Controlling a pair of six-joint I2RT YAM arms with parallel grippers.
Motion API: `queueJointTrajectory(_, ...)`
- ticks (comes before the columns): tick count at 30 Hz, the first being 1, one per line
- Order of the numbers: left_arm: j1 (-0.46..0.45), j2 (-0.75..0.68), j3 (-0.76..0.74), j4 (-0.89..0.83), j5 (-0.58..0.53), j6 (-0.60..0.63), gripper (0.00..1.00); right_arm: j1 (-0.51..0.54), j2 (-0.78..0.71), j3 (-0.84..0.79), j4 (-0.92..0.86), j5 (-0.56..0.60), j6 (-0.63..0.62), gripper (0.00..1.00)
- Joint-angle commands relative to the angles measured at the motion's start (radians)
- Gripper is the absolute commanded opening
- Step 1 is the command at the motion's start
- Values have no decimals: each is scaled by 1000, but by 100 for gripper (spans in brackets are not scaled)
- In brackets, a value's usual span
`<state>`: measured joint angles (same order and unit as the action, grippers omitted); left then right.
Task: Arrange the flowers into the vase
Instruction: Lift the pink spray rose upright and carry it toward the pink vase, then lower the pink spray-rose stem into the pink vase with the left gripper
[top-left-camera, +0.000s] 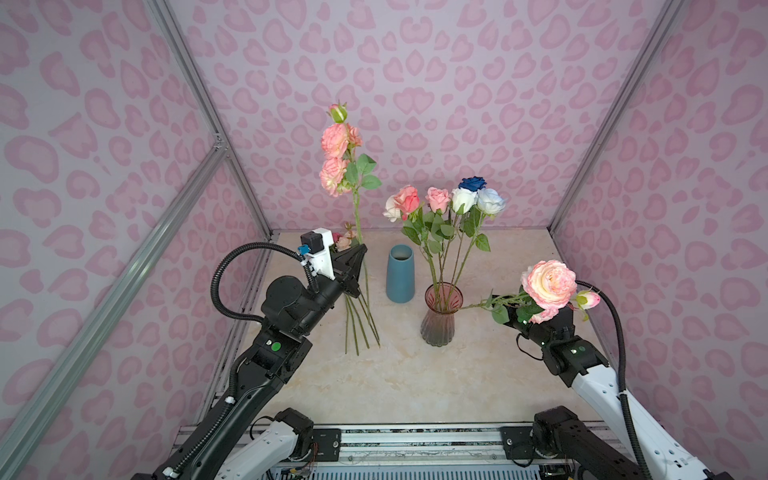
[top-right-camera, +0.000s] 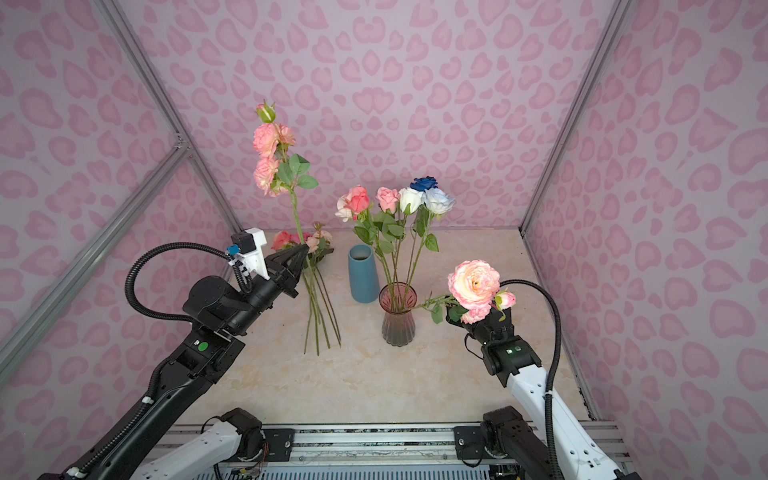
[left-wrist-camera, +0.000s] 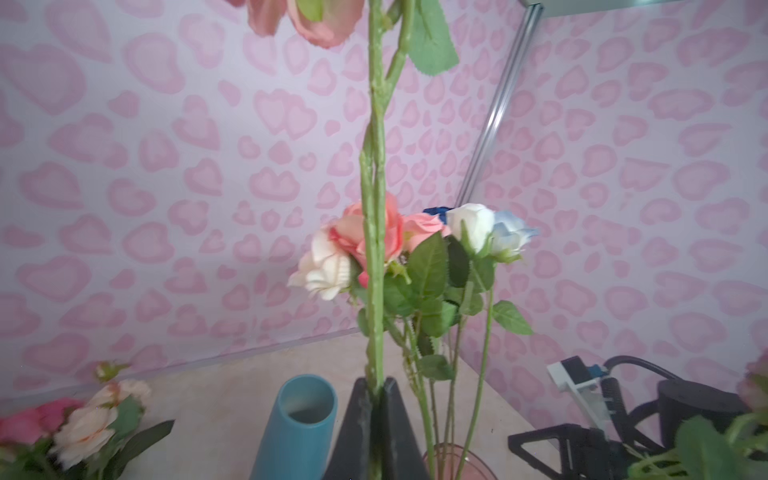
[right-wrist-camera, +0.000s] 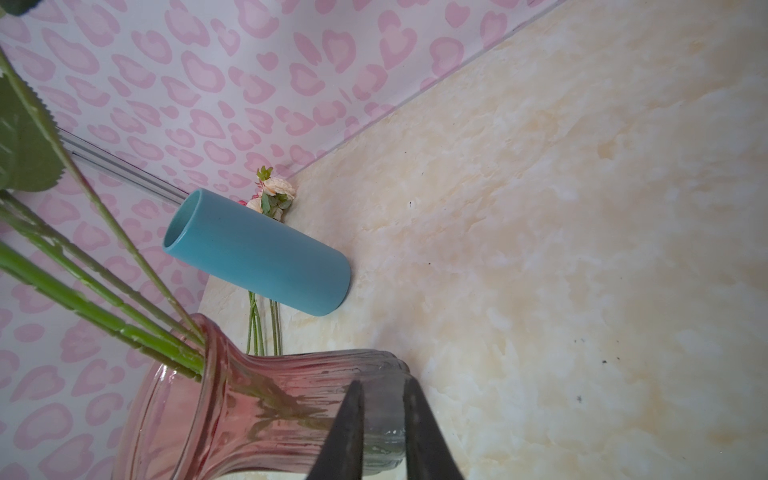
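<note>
- Stem of tall pink ruffled peony spray (top-left-camera: 336, 141) is clamped in left tool (top-left-camera: 362, 251). The spray stands upright, with its blooms and green bud high above the tool.
- Left wrist view: both fingers (left-wrist-camera: 357, 424) are pressed together on that green stem, tips just past it.
- Loose flowers (top-right-camera: 320, 307): several long green stems lie flat on cream marble-look bench (top-left-camera: 415, 386), just beside and under the left tool. Their pink and cream heads point toward the back-left corner.
- Ribbed pink glass vase (top-left-camera: 441, 320) stands upright mid-bench, holding roses (top-left-camera: 440, 199) in cream, coral, pink, white, pale blue and dark blue.
- Plain blue tapered vase (top-left-camera: 400, 274) stands upright between the left tool and the glass vase.
- Right tool (right-wrist-camera: 383, 388): fingers (right-wrist-camera: 345, 436) stand slightly apart, and the glass vase's base shows through the gap.
- Large pink-and-cream peony (top-left-camera: 548, 284) with a side bud: its head lies over the right tool, partly hiding it in both top views. Its stem runs roughly level to the glass vase's rim. Cannot tell whether the tip is inside.
</note>
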<state>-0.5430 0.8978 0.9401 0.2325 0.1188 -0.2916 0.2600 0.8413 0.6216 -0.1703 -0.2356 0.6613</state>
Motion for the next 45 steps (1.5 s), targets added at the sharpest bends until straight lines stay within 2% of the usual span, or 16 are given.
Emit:
queueJointTrajectory(1, -103, 46, 62, 178, -63, 105, 3, 1, -6, 5, 11, 15, -9, 20)
queueJointTrajectory(6, -220, 172, 155, 298, -55, 158, 3, -1, -4, 8, 5, 15, -11, 20)
queueJointTrajectory(10, -276, 276, 206, 398, -74, 155, 3, -1, 1, 21, -9, 11, -20, 20)
queueJointTrajectory(17, -359, 439, 212, 553, -196, 154, 3, -8, -17, 20, -27, 21, -35, 21)
queueJointTrajectory(28, -399, 570, 127, 666, -309, 183, 3, -21, -27, 17, -39, 8, -42, 21)
queueJointTrajectory(40, -422, 582, -3, 707, -407, 144, 3, -22, -22, -9, -23, 1, -31, 21)
queueJointTrajectory(45, -436, 588, -36, 711, -413, 133, 3, -23, -12, -14, -12, -4, -23, 21)
